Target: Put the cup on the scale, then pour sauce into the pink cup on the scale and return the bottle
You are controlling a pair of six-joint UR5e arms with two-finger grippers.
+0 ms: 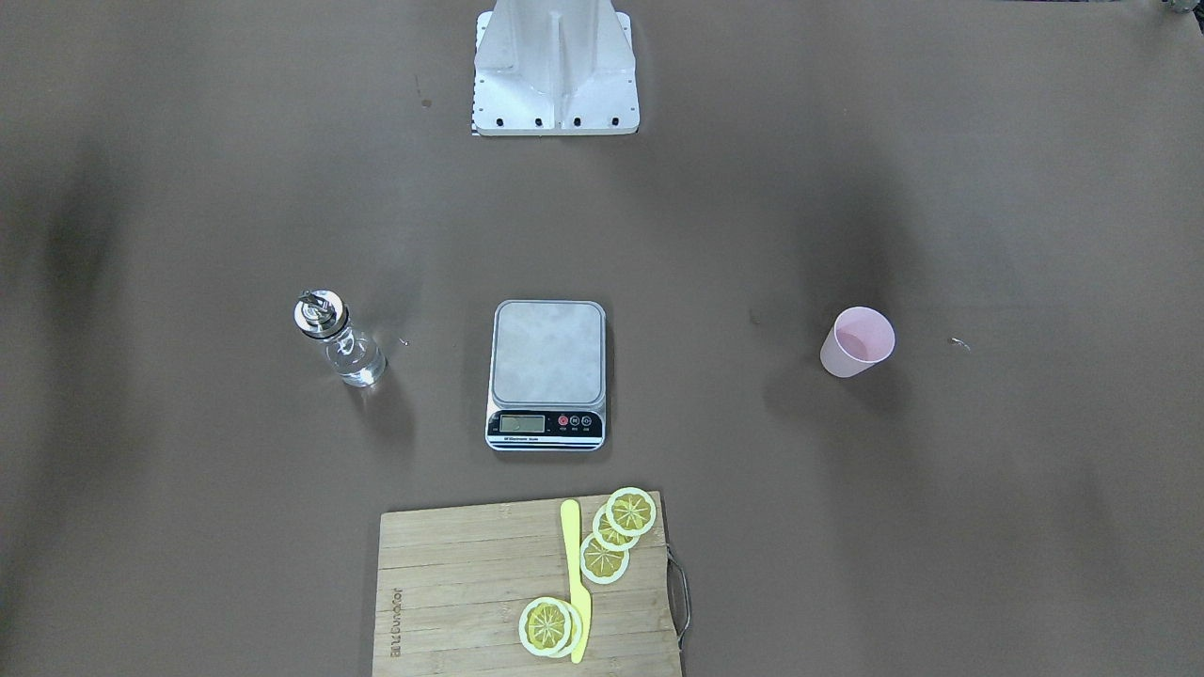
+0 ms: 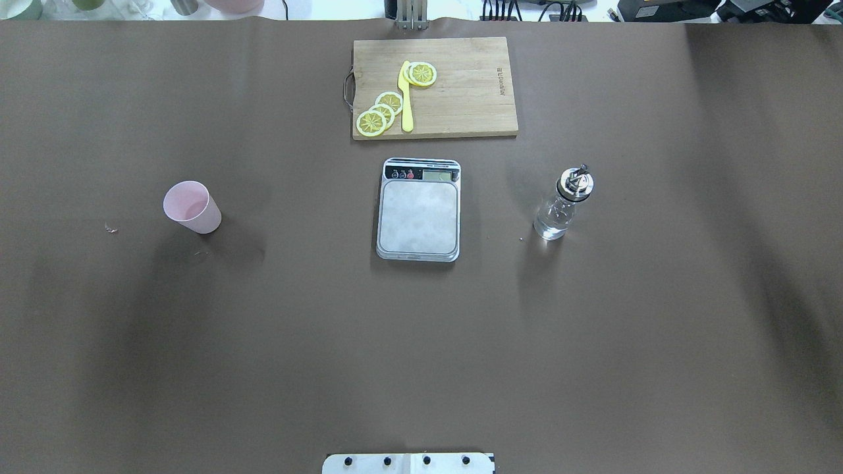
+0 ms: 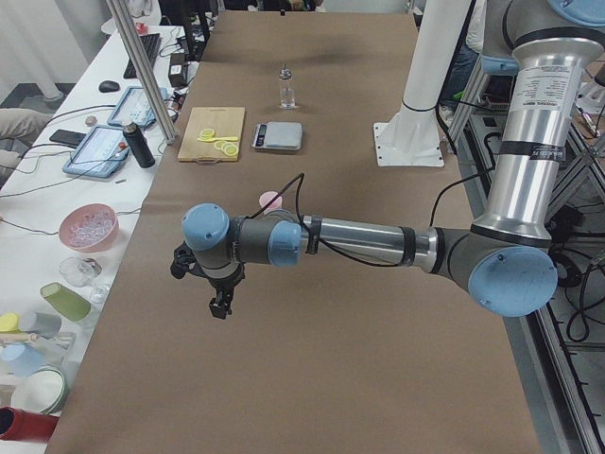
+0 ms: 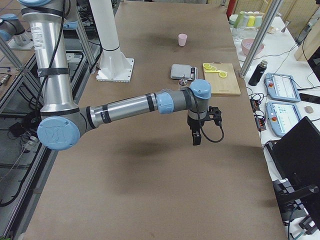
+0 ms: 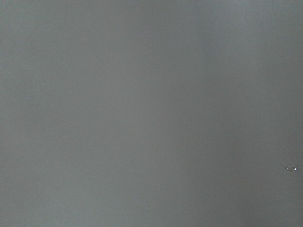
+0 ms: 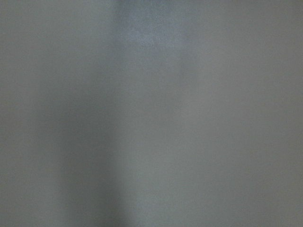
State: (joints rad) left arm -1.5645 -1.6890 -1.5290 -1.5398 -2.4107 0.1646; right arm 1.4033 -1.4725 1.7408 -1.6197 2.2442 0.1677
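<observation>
Brown matte covering lies over the whole table; in its middle sits the flat steel-topped kitchen scale, and just beyond it a wooden cutting board carries yellow lemon slices and a yellow plastic knife. The small pale pink plastic cup stands upright on the table at the robot's left, well apart from the scale; the small clear glass bottle with silver pourer cap stands upright at the robot's right, clear sauce inside. The left gripper and the right gripper hang above the table with nothing visible in them; how far their jaws are open I cannot tell.
</observation>
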